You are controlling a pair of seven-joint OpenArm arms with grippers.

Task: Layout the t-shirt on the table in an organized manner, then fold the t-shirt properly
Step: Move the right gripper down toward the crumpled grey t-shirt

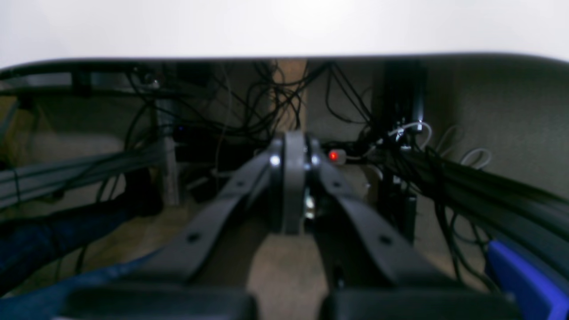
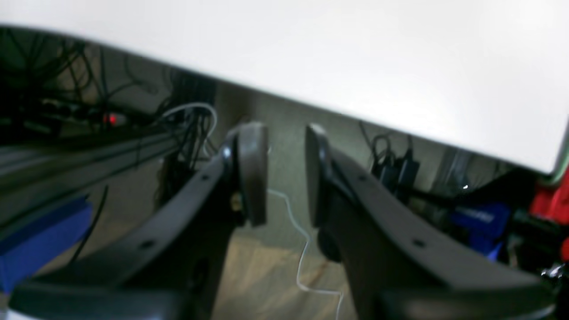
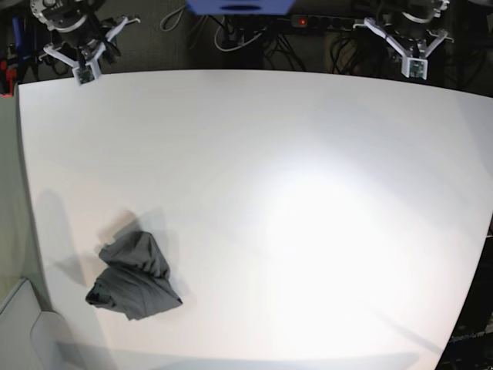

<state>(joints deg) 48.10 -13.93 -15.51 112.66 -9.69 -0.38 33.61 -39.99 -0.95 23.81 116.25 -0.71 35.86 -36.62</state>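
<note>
The worktop [image 3: 308, 154] is plain matte white, unpatterned. At about eight o'clock on it, the t-shirt [image 3: 135, 276] is solid dark charcoal grey with no print. The left tool [image 1: 289, 186] has black arms and grey pads; the right tool [image 2: 286, 173] matches.

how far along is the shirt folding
Nothing looks done: the t-shirt lies crumpled near one corner of the table. Nothing is in hand: the right gripper is open and empty, the left gripper shut on nothing, both beyond the table's far edge. Laying out and folding are both left.
</note>
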